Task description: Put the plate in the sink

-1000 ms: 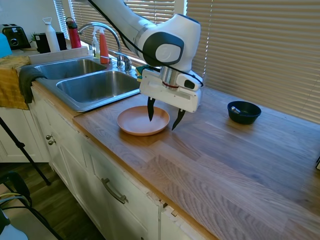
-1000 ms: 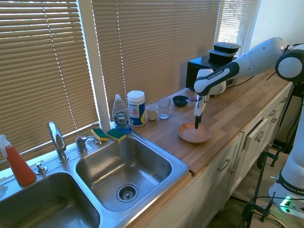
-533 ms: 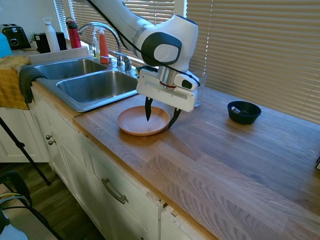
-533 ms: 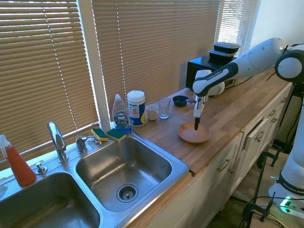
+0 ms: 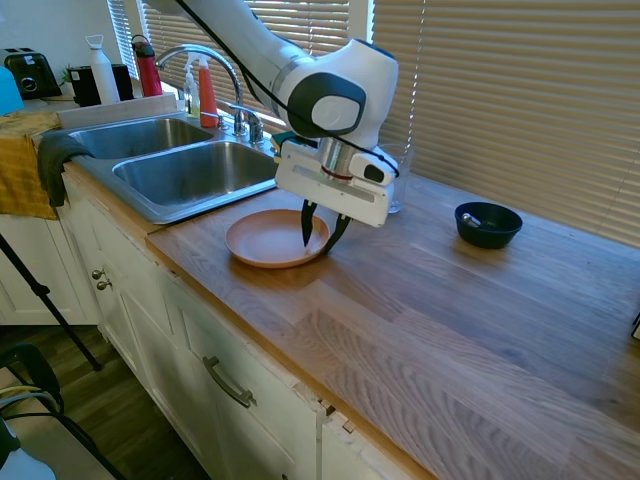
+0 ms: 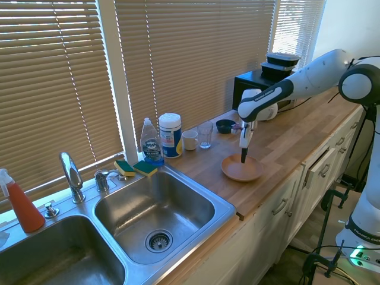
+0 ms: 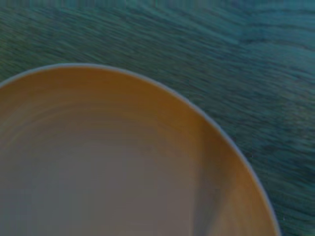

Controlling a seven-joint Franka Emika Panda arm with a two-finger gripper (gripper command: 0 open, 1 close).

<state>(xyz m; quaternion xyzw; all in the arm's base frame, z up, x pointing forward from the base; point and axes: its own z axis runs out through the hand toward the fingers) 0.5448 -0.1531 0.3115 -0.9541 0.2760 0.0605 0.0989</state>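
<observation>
The salmon-orange plate (image 5: 262,240) (image 6: 237,171) lies flat on the wooden counter, just right of the sink (image 5: 150,208) (image 6: 228,209). My gripper (image 5: 321,236) (image 6: 242,158) points straight down at the plate's rim on the side away from the sink. One finger is inside the plate and one outside, and they have drawn about halfway together over the rim. The wrist view is filled with the plate (image 7: 123,162) and the wood grain beyond its edge. The sink is a steel double basin with an arched faucet (image 5: 205,52) (image 6: 70,172).
A dark blue bowl (image 5: 488,224) (image 6: 225,126) sits farther along the counter. By the window stand a glass (image 6: 205,135), a white cup (image 6: 190,140), a white canister (image 6: 170,135), a soap bottle (image 6: 151,142) and sponges (image 6: 135,168). A yellow towel (image 5: 20,165) hangs left of the sink.
The gripper came down over the plate's rim and its fingers narrowed from wide open to about half open. The plate slid a little toward the sink.
</observation>
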